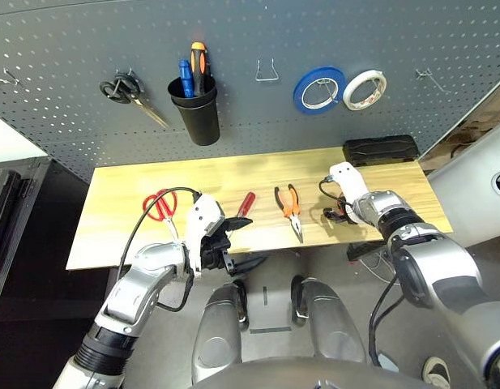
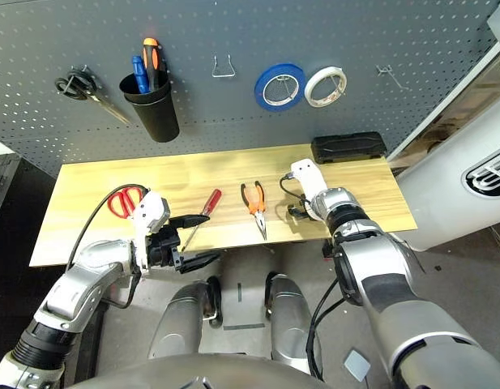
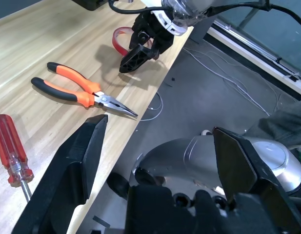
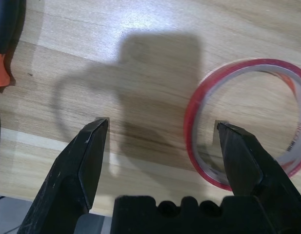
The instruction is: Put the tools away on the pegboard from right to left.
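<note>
The pegboard fills the far wall; in front lies the wooden table w/ four tools in a row near its near edge. Left to right: red-handled scissors, red-handled screwdriver, orange-and-black pliers, then the red tape ring at far right, lying flat right at the near edge. Right-to-left order makes the ring the likely first pick. The right gripper hangs over it, pointing steeply down, jaws spread wide, nothing held. Key relation: the ring isn't centred between the fingers; it sits off to one side, one fingertip over the ring's hollow, the other on bare wood. Right arm is clearly the nearer one. The left gripper is also spread wide and empty, off the table's near edge, near the screwdriver.
</note>
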